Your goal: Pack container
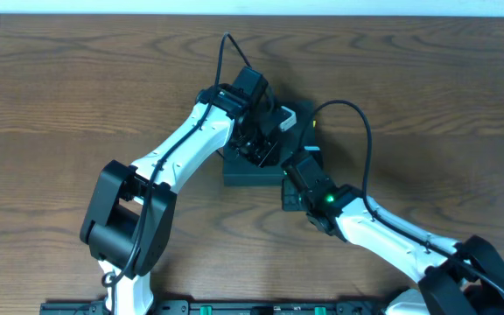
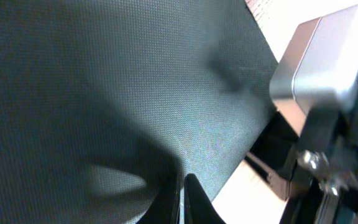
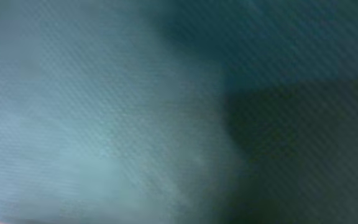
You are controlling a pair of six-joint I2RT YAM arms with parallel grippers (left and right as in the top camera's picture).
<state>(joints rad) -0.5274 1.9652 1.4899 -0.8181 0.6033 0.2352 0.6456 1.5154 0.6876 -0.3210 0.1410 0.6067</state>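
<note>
While both arms crowd the container (image 1: 241, 172) at centre frame, probably to press its lid (image 2: 135, 81) flat, the left gripper (image 2: 182, 194) shows fingers nearly together, gripping nothing visible, but the right gripper (image 1: 294, 168) stays unreadable.

Both arms reach inward, converging from opposite sides. The left claw (image 1: 256, 144) points downward, fingers (image 2: 197, 205) almost together; the right claw (image 1: 294, 171) angles inward, its jaws hidden.

The left arm (image 1: 178, 146) and right arm (image 1: 383, 234) have white shells and black joints. A black cable (image 1: 220, 61) arcs from each wrist. 1 green light (image 1: 329, 199) glows on the right arm. The left gripper (image 2: 183, 199) is dark; the black part beside a silver-grey housing (image 2: 316, 62) carries shiny screws (image 2: 309, 160).
</note>
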